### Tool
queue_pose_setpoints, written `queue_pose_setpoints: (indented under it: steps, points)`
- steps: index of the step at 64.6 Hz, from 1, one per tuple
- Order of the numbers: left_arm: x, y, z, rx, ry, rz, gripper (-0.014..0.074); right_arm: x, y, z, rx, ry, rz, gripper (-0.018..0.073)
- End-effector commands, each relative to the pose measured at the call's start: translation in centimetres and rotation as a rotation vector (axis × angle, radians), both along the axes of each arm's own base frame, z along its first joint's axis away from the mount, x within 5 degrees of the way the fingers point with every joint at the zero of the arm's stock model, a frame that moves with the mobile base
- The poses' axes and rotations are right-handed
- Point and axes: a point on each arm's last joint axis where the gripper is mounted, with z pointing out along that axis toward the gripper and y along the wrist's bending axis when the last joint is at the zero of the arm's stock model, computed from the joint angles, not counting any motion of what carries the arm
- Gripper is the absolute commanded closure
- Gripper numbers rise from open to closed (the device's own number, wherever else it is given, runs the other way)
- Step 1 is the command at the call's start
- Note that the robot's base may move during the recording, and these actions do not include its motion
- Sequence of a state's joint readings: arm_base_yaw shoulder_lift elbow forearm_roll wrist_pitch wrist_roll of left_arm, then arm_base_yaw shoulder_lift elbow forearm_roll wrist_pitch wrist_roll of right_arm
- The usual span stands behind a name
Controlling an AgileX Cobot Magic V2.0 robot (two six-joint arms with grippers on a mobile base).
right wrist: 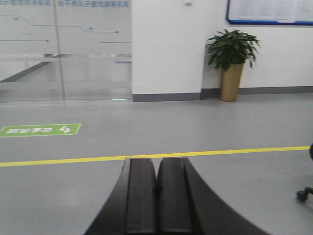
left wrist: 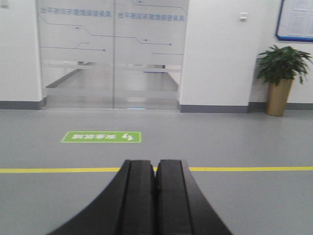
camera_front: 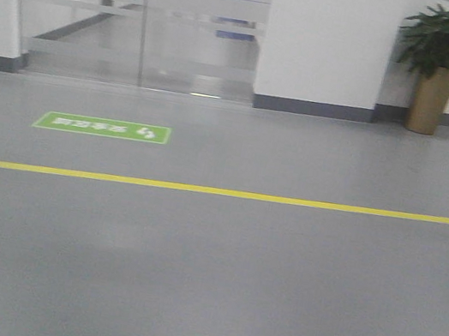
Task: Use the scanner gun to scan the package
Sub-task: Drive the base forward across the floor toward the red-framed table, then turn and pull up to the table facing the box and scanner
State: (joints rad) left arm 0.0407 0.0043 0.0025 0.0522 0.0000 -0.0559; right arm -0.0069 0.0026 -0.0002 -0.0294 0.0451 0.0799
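Note:
The package and the scanner gun are out of view in all three views. My left gripper is shut, its two black fingers pressed together with nothing between them, pointing out over the grey floor. My right gripper is shut in the same way, empty, also held above the floor. Neither gripper shows in the front view.
A grey floor crossed by a yellow line, with a green floor sign. Frosted glass doors and a white wall stand behind. A potted plant is at the right. A chair caster shows at the far right.

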Motion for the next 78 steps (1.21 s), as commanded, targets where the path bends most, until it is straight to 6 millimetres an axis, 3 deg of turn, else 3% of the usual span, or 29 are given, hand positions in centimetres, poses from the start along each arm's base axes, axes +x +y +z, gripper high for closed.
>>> queue_pose_setpoints:
  steps: [1, 78]
  points:
    - [-0.07, -0.04, 0.27, 0.002, -0.025, -0.005, 0.0708, -0.03, -0.01, 0.15, 0.000, -0.018, -0.003, 0.0727]
    - [-0.07, -0.04, 0.27, 0.002, -0.025, -0.005, 0.0708, -0.03, -0.01, 0.15, 0.000, -0.018, -0.003, 0.0727]
